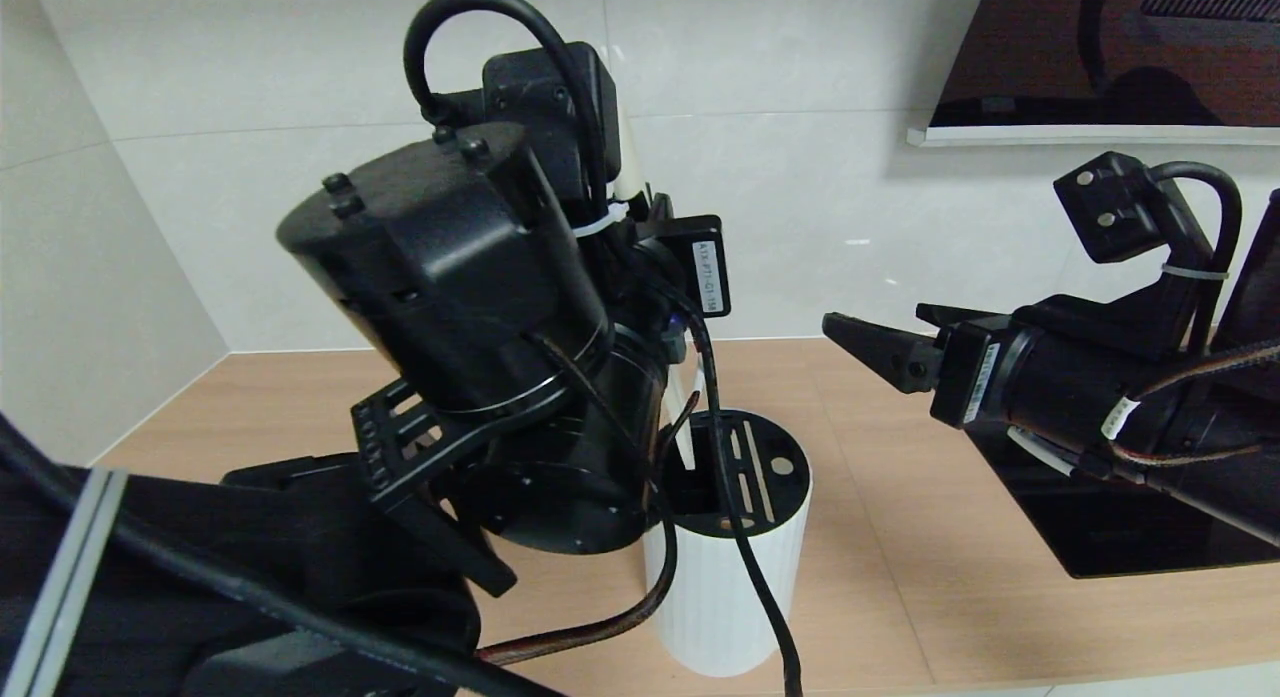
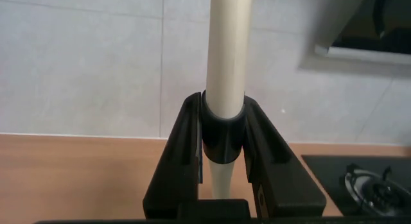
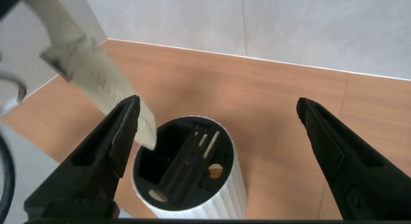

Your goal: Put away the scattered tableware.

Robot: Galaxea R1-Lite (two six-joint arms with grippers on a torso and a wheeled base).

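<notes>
Clamping a knife, left end effector hangs above the white holder

Bright, even indoor light, soft shadows (the near knife blurs).

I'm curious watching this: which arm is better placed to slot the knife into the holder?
Left. Its fingers grip the knife, tip at the holder; the right fingers are open, empty, off to the side.

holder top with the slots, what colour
Black; the top sits on the white ribbed holder. Right wrist view shows it best.
</notes>
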